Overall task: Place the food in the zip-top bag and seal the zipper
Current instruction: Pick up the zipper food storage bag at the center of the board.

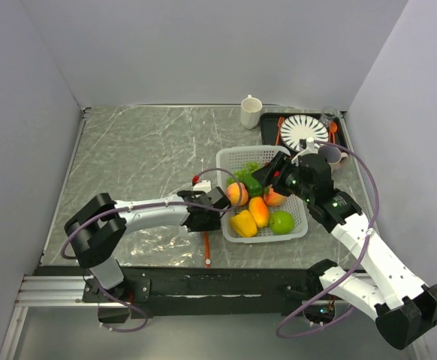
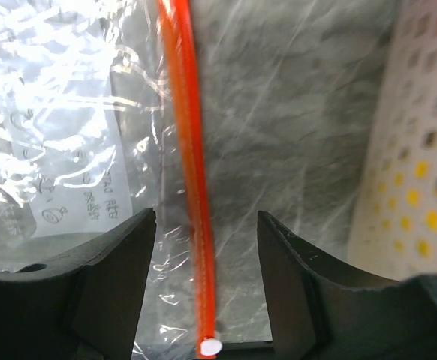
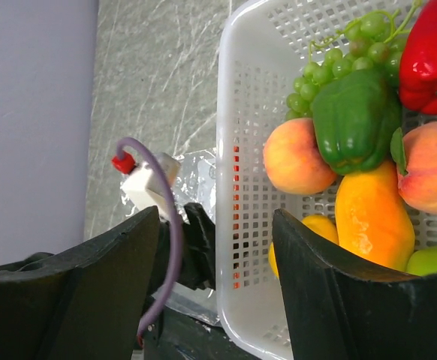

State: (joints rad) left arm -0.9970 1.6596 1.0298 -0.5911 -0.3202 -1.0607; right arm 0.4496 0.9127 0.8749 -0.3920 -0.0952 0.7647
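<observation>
The clear zip-top bag (image 2: 53,142) lies flat on the table left of the white mesh basket (image 1: 227,154). Its orange-red zipper (image 2: 188,150) runs between the jaws of my open left gripper (image 2: 205,217), untouched by either finger, and ends at a white tip. In the top view the zipper (image 1: 206,247) shows below my left gripper (image 1: 218,201). The food sits in the basket: two peaches (image 3: 297,157), green pepper (image 3: 354,116), orange piece (image 3: 372,217), yellow pepper (image 1: 243,223) and green apple (image 1: 281,222). My right gripper (image 3: 217,214) is open and empty over the basket.
A white mug (image 1: 251,112) stands at the back. A black tray (image 1: 269,120) with a striped plate (image 1: 303,132) sits at the back right. Grapes (image 3: 339,60) and a red pepper (image 3: 432,52) are also in the basket. Walls close in left, right and behind.
</observation>
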